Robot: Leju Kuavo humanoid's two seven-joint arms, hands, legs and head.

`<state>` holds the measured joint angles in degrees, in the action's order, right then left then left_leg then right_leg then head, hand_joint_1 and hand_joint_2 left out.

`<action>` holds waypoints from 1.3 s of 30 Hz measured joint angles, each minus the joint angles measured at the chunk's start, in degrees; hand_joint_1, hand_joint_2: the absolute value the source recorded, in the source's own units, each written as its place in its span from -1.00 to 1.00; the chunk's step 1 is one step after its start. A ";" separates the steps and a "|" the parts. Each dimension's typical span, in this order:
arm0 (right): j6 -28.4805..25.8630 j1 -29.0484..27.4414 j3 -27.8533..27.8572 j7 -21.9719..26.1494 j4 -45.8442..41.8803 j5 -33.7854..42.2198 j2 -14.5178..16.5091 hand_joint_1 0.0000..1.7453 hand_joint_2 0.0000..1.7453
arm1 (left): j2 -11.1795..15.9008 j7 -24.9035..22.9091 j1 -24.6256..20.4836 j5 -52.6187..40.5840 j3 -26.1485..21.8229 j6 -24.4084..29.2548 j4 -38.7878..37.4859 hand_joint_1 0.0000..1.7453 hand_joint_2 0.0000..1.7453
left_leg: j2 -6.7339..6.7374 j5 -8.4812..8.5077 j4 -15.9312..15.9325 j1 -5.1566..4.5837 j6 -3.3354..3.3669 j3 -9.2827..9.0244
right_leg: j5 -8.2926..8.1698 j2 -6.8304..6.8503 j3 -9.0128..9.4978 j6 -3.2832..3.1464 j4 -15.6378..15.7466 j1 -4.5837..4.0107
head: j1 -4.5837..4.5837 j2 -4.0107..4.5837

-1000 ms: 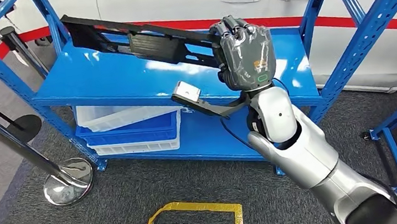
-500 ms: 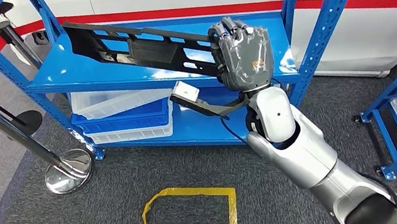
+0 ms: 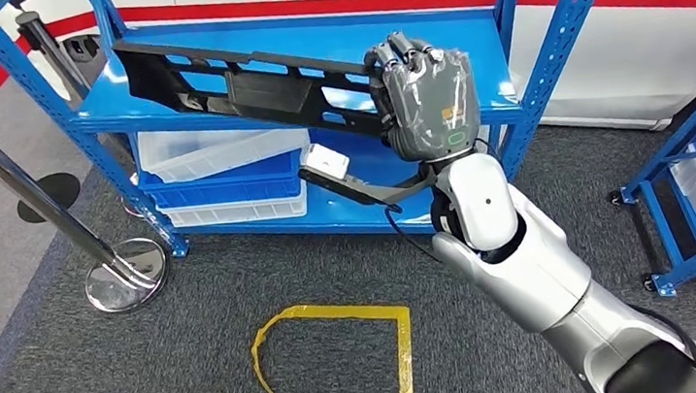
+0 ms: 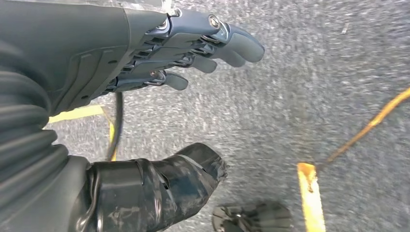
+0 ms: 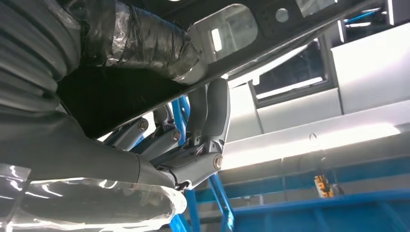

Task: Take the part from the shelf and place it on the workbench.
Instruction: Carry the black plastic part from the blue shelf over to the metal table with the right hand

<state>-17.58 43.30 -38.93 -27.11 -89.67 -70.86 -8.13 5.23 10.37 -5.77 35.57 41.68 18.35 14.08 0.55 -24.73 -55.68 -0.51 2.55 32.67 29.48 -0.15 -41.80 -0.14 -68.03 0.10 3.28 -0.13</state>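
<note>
The right arm (image 3: 511,248) is raised from the lower right of the head view and reaches up toward the blue shelf (image 3: 523,41), with the forearm angled steeply and the wrist held upright. The right hand (image 3: 427,100) is seen from its back, and its fingers (image 3: 402,49) are curled over the upper edge of the long black part (image 3: 255,89), which is gripped at the end nearest the shelf's right front post. In the right wrist view the thumb (image 5: 140,41) is pressed on one face of the part (image 5: 270,29) while the fingers (image 5: 212,116) are wrapped round the other face, so the part is clamped between them. The part is stretched out across the shelf's top board, tilted on its long edge, with its far end toward the shelf's left posts; whether it rests on the board or is lifted just off it cannot be told. White and blue bins (image 3: 225,175) are stacked on the shelf's lower board, beneath the part. In the left wrist view the left hand (image 4: 159,87) is held over grey carpet (image 4: 309,87) with nothing in it, its fingers (image 4: 217,46) extended and kept apart from the thumb (image 4: 188,174). A yellow tape outline (image 3: 340,344) is marked on the carpet in front of the shelf, and a chrome stanchion base (image 3: 126,274) stands by the shelf's left front post.
</note>
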 joint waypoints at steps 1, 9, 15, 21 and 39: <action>-0.01 -0.02 0.00 0.01 0.04 0.04 -0.01 1.00 1.00 | 0.01 0.05 0.00 -0.01 0.00 -0.01 0.00 -1.00 1.00 | 0.03 0.61 -0.03 0.04 0.08 0.92 | 2.28 0.01 -0.60 0.12 -3.58 0.12 | -0.06 0.00; 0.02 -0.04 0.01 0.07 0.33 1.22 -0.01 1.00 1.00 | 0.14 3.13 0.09 -0.66 0.00 -0.51 0.00 -1.00 1.00 | 0.02 3.67 -2.85 0.55 -1.72 6.97 | 0.46 0.07 11.35 0.64 7.11 0.53 | 0.01 0.00; 0.08 0.03 0.00 0.16 0.42 1.84 0.01 1.00 1.00 | 0.34 3.24 0.26 -0.08 0.02 -0.47 0.00 -1.00 1.00 | -0.09 -1.26 -10.56 1.13 -3.60 10.66 | -0.77 0.21 10.50 -1.55 8.49 0.67 | 0.28 0.00; 1.29 0.10 -0.04 0.60 0.80 4.51 0.02 1.00 1.00 | 0.47 3.50 0.40 -0.13 0.02 -0.19 0.00 -1.00 1.00 | -0.18 -0.81 -11.29 1.29 -3.64 7.54 | -1.21 0.16 9.72 -1.53 8.14 0.49 | 0.27 0.00; 2.00 0.38 -0.41 1.42 0.15 11.15 -0.73 1.00 1.00 | 0.78 5.31 0.26 0.56 0.02 -0.74 0.00 -1.00 1.00 | -3.33 -0.23 -3.76 0.63 -1.50 3.71 | -3.14 -2.78 6.14 0.34 6.25 1.01 | 0.18 0.00</action>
<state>-15.58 43.69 -39.34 -25.69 -89.52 -59.71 -8.86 6.02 15.68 -5.52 36.14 41.70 17.61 14.08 -2.77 -24.96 -59.44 0.13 1.05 36.38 26.35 -2.93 -35.66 0.21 -61.78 1.11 3.46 -0.13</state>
